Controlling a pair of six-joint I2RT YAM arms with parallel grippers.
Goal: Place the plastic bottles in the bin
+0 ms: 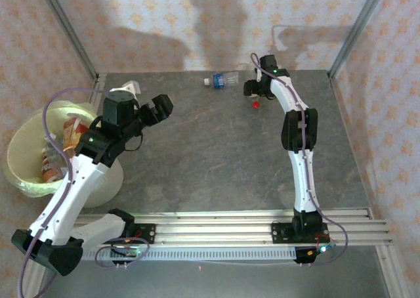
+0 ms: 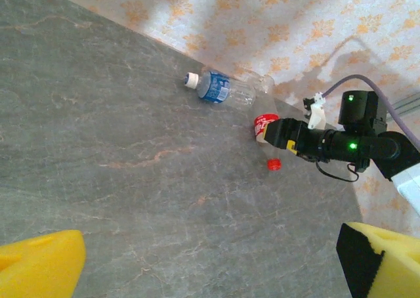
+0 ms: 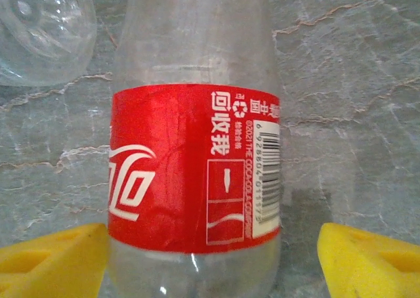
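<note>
A clear bottle with a red label (image 3: 193,180) lies on the grey table at the far side, between the yellow pads of my right gripper (image 3: 210,252). The left pad sits at the bottle's side and a gap shows at the right pad (image 3: 367,258), so the gripper is open. From the left wrist view the same bottle (image 2: 266,124) pokes out of the right gripper (image 2: 279,135). A blue-labelled bottle (image 1: 223,81) lies just left of it. My left gripper (image 1: 157,107) hangs open and empty over the table beside the bin (image 1: 23,173), which holds several bottles (image 1: 72,130).
The red cap (image 1: 255,104) on the red-labelled bottle's neck shows just in front of the right gripper. The back wall stands close behind the two bottles. Metal posts mark the back corners, and the bin stands off the table's left edge.
</note>
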